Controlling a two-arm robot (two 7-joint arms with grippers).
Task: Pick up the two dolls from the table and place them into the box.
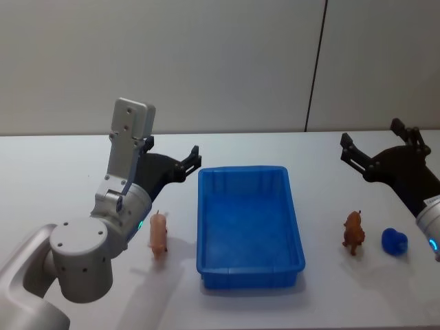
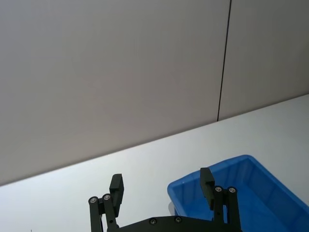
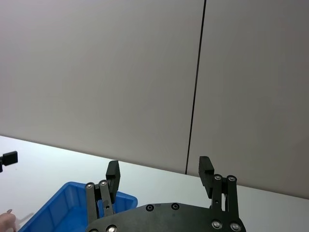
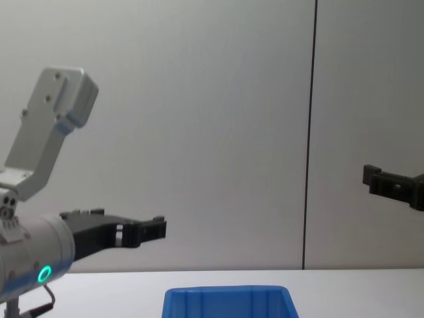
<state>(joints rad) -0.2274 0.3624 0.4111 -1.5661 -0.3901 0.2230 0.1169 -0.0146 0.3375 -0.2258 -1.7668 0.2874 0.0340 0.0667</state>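
**Head view.** A bright blue plastic box [image 1: 206,227], rectangular with smooth walls and a thick rim, sits in the middle of the plain white matte table [image 1: 69,158]. The box holds nothing. Just beside its left wall, not touching, stands a small pale pink figure [image 1: 159,234] shaped like a pig. Well to the right of the box, a brown figure [image 1: 354,232] on four legs stands near a glossy, rounded bright blue lump [image 1: 394,241] too small to make out further. The black, angular left gripper [image 1: 173,147] hovers near the box's far left corner, fingers spread and empty. The right gripper [image 1: 370,134] hovers at the far right, also spread and empty, its arm cut off by the edge.

**Left wrist view.** The left gripper [image 2: 161,186] has its two black fingers wide apart over the table [image 2: 145,159]. One corner of the box [image 2: 251,193] lies beyond them, with its near part cut off. Behind is a flat grey wall [image 2: 96,72] with a thin black seam.

**Right wrist view.** The right gripper [image 3: 159,170] is parted with nothing between its fingers. A corner of the box [image 3: 63,203] shows beyond it.

**Chest view.** The left gripper [image 4: 156,228] is seen side-on, so the gap between its fingers is hidden. Part of the right gripper [image 4: 391,185] enters at the right edge, cut off. The box's [image 4: 228,295] upper rim shows, and its inside is hidden.
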